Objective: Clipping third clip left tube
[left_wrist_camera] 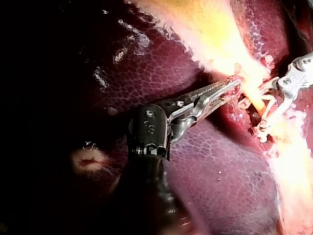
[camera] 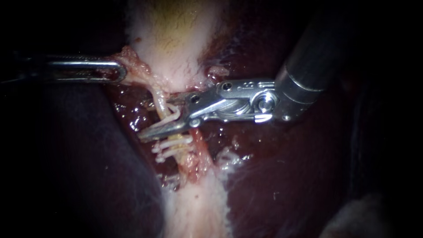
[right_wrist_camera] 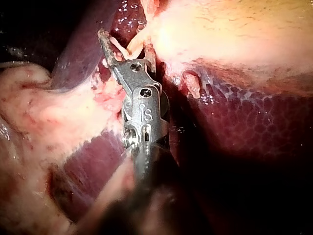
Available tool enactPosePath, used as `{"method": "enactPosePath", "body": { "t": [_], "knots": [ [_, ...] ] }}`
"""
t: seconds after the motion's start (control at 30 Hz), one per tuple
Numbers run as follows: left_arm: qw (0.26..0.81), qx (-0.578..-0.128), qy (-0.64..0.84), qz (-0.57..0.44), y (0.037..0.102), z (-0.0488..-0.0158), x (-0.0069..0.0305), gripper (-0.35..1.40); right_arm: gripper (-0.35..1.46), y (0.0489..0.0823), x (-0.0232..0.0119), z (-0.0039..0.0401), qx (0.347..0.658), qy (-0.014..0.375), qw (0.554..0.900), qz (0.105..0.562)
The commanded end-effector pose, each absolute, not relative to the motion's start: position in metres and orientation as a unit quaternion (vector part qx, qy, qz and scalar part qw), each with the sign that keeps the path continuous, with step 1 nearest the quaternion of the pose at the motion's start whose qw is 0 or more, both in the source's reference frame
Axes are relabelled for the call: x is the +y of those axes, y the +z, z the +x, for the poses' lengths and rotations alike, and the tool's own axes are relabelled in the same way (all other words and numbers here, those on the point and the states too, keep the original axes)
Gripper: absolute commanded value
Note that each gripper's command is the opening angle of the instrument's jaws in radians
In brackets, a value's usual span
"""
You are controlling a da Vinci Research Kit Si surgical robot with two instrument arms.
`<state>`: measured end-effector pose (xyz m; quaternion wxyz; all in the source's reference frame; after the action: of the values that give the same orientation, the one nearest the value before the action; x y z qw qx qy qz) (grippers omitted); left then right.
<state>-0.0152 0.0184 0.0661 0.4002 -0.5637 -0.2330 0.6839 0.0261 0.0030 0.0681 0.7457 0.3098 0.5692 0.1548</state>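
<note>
- 2 white clips (camera: 175, 143) sit across the left tube (camera: 159, 102), one just beneath the other, below the jaws of your right instrument.
- Your right instrument (camera: 165, 117) comes in from the upper right. Its jaws stand apart, and the pale left tube runs through the gap between them, above those 2 clips.
- 1 more white clip (camera: 173, 115) shows in that gap against the tube; I cannot tell whether it is closed.
- Your left instrument (camera: 120, 72) has its jaws clamped on a strip of pale tissue (camera: 132, 61) at the lower end of the gallbladder (camera: 176, 39), well apart from the right jaws.
- The dark red liver (camera: 286, 176) lies on both sides of the tube.
</note>
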Motion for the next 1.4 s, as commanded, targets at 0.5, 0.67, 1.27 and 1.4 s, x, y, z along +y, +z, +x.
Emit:
{"method": "enactPosePath", "body": {
  "t": [0.5,0.67,1.27,1.4],
  "knots": [
    [0.400,-0.233,0.684,-0.564,0.0661,-0.0151,0.0184,-0.35,0.44,0.0649,0.0029,0.0262,0.585,0.151,0.730,0.320],
    [0.400,-0.233,0.684,-0.564,0.0662,-0.0151,0.0184,-0.35,0.39,0.0650,0.0030,0.0260,0.583,0.158,0.728,0.325],
    [0.400,-0.233,0.684,-0.564,0.0662,-0.0151,0.0184,-0.35,0.11,0.0652,0.0031,0.0258,0.579,0.167,0.726,0.331],
    [0.400,-0.233,0.684,-0.564,0.0662,-0.0151,0.0184,-0.35,-0.01,0.0652,0.0031,0.0256,0.579,0.170,0.727,0.328]
  ]
}}
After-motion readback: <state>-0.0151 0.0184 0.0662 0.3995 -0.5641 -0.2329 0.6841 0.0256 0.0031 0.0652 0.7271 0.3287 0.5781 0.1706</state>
